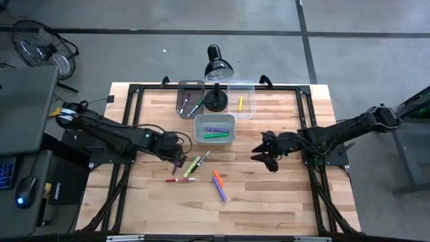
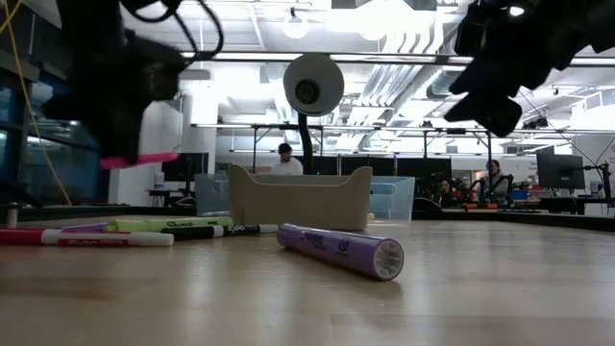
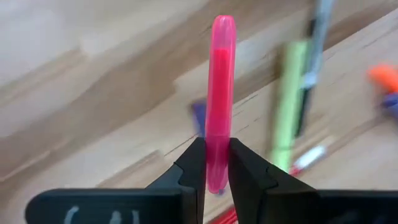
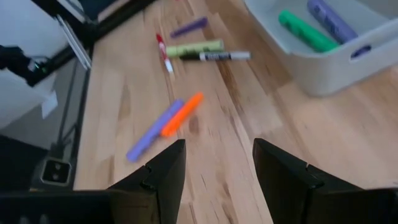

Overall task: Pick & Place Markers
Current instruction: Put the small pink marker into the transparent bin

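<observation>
My left gripper [image 1: 179, 161] hangs over the left-middle of the table, shut on a pink marker [image 3: 220, 81] that the low view also shows as a pink marker [image 2: 141, 159] clear of the wood. Loose on the table lie a yellow-green marker [image 1: 193, 165], a black-and-white marker [image 1: 203, 157], a red marker [image 1: 181, 179], an orange marker [image 1: 216, 177] and a purple marker [image 1: 220, 191]. My right gripper [image 4: 217, 149] is open with nothing between its fingers, held above the table right of centre [image 1: 264, 154]. My left gripper pinches the pink marker between its two fingers near one end [image 3: 217, 134]; most of its length shows past the fingertips. The fingers [image 3: 194, 163] come from above, pointing steeply down, and lie across the marker. The marker is lifted clear and roughly level.
A grey bin [image 1: 228, 138] at the table's middle holds a purple and a green marker. Behind it stand a dark bin [image 1: 183, 86] with several markers, a clear bin [image 1: 250, 87] with a yellow one, and a black desk lamp [image 1: 216, 67]. Bare wood lies toward the near edge.
</observation>
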